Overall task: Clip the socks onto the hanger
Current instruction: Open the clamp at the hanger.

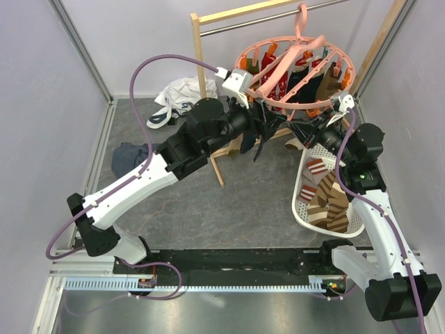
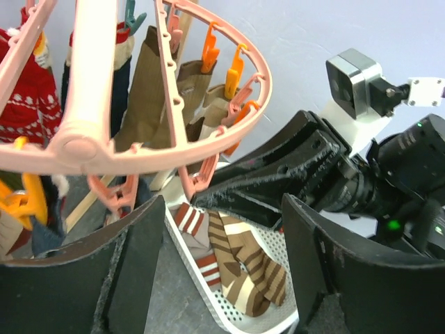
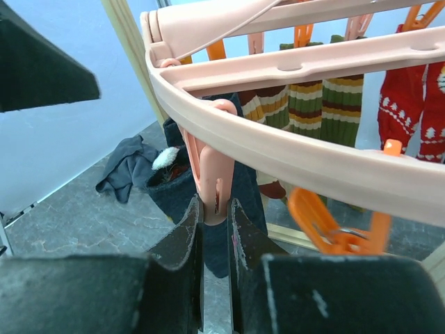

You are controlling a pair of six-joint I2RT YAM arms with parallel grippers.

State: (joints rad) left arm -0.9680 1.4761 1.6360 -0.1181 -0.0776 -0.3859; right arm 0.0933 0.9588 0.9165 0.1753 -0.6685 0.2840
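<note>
Pinched shut nearest the lens, the right gripper [image 3: 215, 212] squeezed a pink clip [image 3: 212, 160] on the hanger [image 3: 292, 149], likely to turn or steady the hanger. That hanger hung from the wooden-framed rail [image 1: 200, 56]. Opposite, the left gripper [image 2: 222, 209] stood wide, holding nothing visible. More socks [image 1: 330, 198] lay in the white basket [image 1: 299, 210]. No writing was legible.
</note>
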